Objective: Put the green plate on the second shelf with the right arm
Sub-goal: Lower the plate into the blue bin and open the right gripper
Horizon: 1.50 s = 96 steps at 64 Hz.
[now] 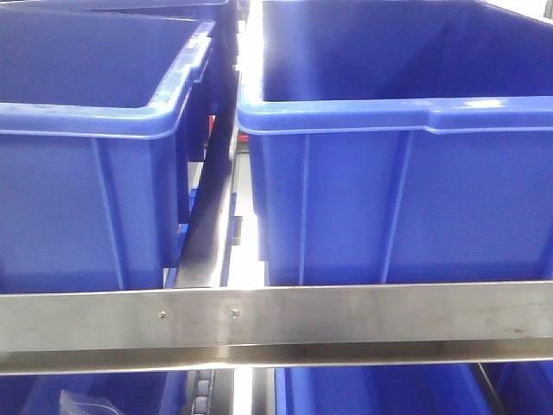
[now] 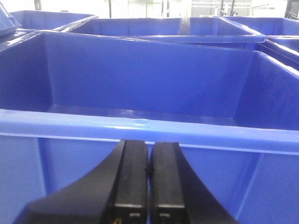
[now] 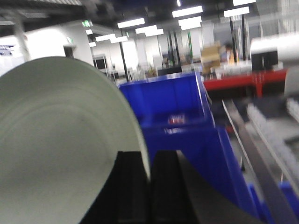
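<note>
The green plate point(image 3: 60, 140) fills the left of the right wrist view, a pale sage disc held on edge. My right gripper point(image 3: 149, 168) is shut on its rim, with one black finger on each side. In the left wrist view my left gripper point(image 2: 148, 161) is shut with nothing between its fingers, close in front of the rim of a blue bin point(image 2: 140, 126). Neither gripper nor the plate shows in the front view. The shelf rail point(image 1: 346, 324) crosses the front view as a steel bar.
Two large blue bins point(image 1: 78, 199) point(image 1: 406, 190) stand side by side on the shelf above the steel rail, with a narrow gap between them. More blue bins point(image 1: 371, 389) sit below the rail. In the right wrist view a blue bin point(image 3: 177, 116) stands ahead, beside a conveyor rail point(image 3: 252, 154).
</note>
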Motion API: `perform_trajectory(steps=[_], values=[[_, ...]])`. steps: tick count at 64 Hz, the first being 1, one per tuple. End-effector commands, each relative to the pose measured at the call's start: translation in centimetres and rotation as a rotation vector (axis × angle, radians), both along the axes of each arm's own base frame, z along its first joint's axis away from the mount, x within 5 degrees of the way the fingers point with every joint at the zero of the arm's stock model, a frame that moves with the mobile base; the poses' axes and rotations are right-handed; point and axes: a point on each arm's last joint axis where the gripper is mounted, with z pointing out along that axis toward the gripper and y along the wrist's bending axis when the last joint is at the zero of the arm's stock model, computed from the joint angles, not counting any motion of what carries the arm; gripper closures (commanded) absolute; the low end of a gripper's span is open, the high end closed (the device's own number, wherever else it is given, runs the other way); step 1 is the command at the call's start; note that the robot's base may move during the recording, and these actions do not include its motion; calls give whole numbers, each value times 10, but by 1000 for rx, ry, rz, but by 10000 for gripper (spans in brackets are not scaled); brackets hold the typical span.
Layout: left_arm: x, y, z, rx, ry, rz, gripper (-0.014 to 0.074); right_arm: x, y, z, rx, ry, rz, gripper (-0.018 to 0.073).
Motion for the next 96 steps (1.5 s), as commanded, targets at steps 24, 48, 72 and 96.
perform_trajectory(steps=[24, 48, 72, 96], values=[[0, 0, -6, -9, -60, -3, 466, 44, 6, 1, 98, -30, 105, 225], [0, 0, -6, -9, -60, -3, 466, 7, 20, 36, -112, -178, 204, 282], [0, 0, -6, -9, -60, -3, 466, -102, 3, 88, -353, -165, -108, 502], [0, 0, -6, -9, -60, -3, 466, -189, -28, 89, -263, -46, -464, 502]])
